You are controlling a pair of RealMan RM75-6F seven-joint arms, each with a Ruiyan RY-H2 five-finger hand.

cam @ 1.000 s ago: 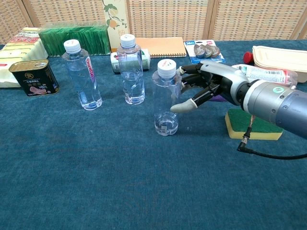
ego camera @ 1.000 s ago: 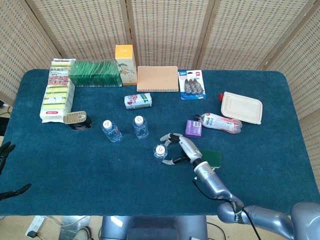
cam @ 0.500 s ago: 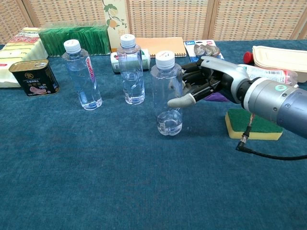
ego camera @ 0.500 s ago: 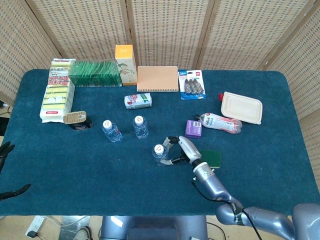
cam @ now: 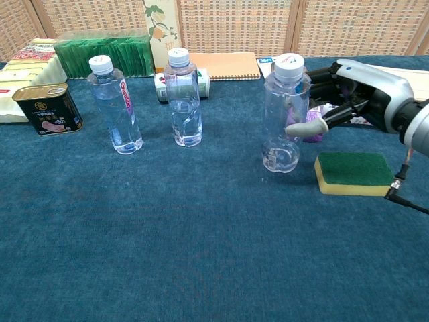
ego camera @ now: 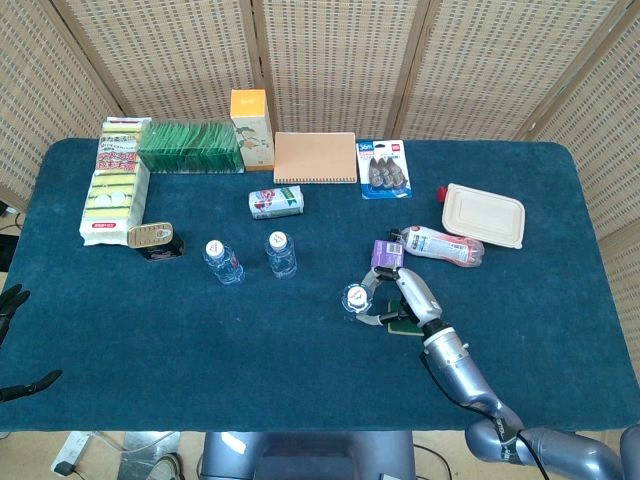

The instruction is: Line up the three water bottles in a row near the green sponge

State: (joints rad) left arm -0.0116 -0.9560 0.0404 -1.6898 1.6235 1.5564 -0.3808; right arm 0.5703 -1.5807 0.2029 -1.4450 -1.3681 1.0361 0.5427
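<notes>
Blue cloth table (cam: 167, 268): the right hand (cam: 348, 100) grips a clear white-capped plastic water bottle (cam: 283, 121) upright, just left of the green-topped yellow sponge (cam: 354, 172).

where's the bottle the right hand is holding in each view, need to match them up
Head view: the held bottle shows cap-up, right of center, in the right hand, well right of the two other bottles.
Chest view: the held bottle stands tall, right of center, with the right hand wrapped round it from the right.
Shared landmark: the green sponge, just right of the bottle in both views, mostly hidden under the hand in the head view.
</notes>
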